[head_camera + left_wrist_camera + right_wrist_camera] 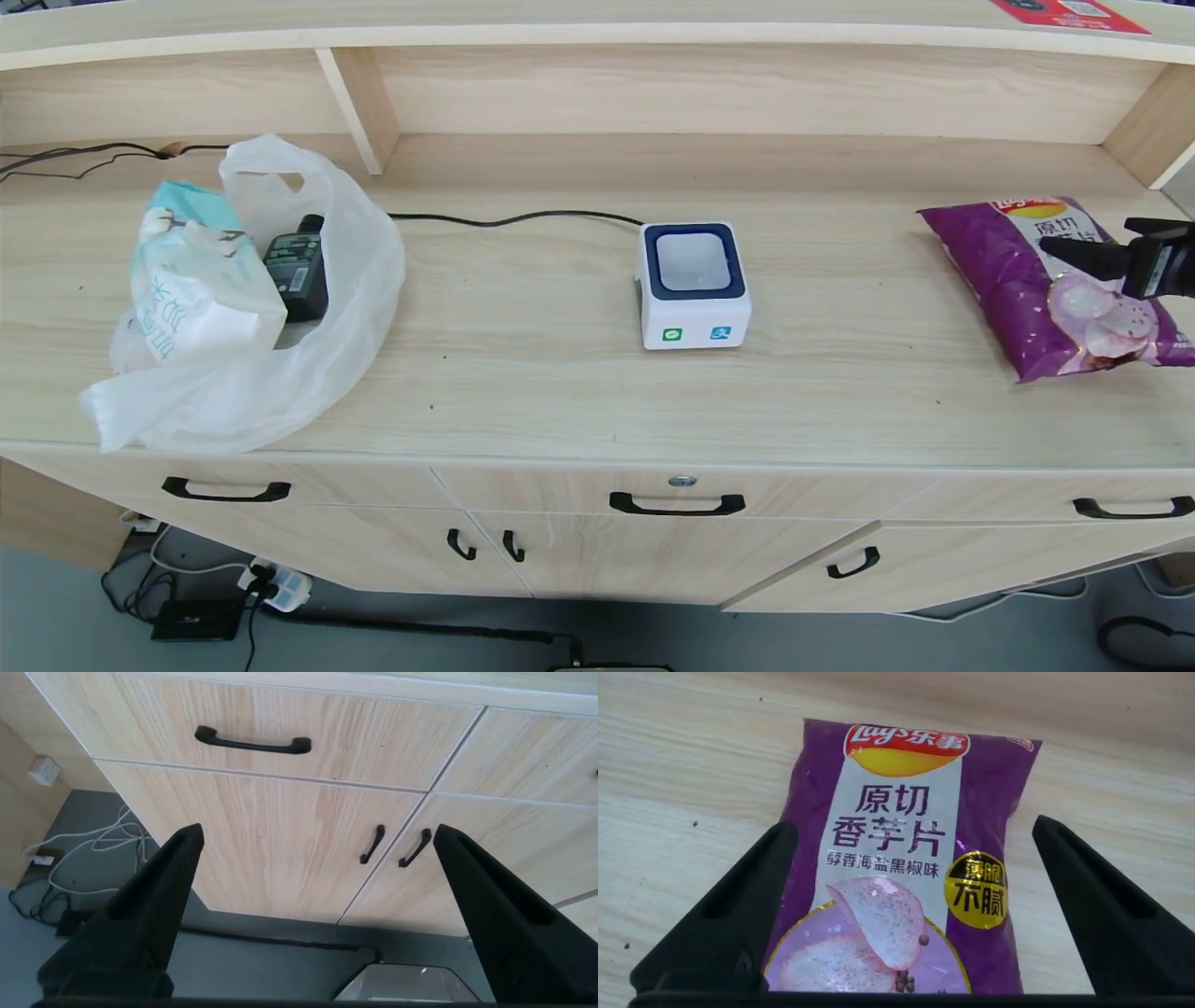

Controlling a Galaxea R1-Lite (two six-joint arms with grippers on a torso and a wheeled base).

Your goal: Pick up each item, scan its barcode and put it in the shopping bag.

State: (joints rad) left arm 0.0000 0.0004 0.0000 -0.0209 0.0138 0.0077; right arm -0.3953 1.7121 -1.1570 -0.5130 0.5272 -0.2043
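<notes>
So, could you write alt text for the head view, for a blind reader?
The right hand is over a purple chip bag at the right of a wooden counter. A white scanner stands in the middle, and at the left a shopping bag holds a tissue pack and a dark item.

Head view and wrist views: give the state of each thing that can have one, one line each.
shopping bag: open, lying on the counter.
tissue pack: inside the shopping bag.
black item: inside the shopping bag, beside the tissue pack.
scanner: upright, window up.
chip bag: flat, face up, not gripped.
right tool: open, over the chip bag.
left tool: open, empty.
drawers: shut.
</notes>
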